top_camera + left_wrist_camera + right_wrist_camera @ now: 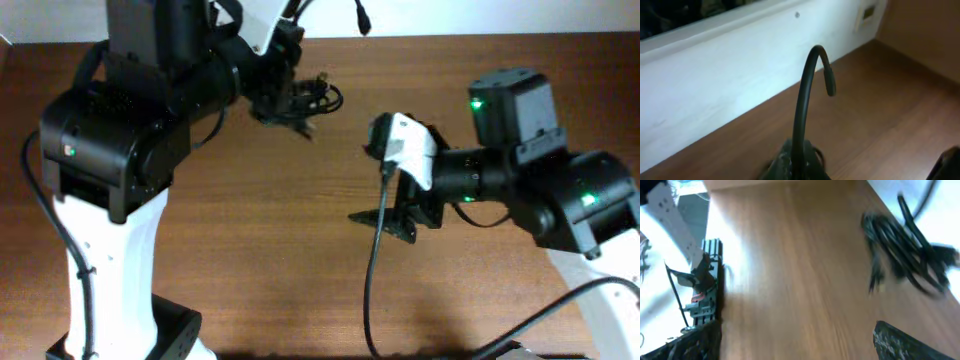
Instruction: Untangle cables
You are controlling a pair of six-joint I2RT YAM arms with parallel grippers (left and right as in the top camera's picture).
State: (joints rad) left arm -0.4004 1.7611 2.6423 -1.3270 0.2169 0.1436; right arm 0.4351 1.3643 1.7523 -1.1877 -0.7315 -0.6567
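Left arm (120, 130) is looming closest, left gripper (795, 167) pinching a cable (802, 100) upright; I'm seeing right gripper (385, 218) hovering, jaws spread.

**Brown wooden tabletop (250, 230) and a white wall (715, 85)**

The tabletop shows a fine grain along its length. The white wall runs along its far edge. On this wall there is a small dark round spot (797, 15) and, nearer to the corner, a pale rectangular plate (868, 12).
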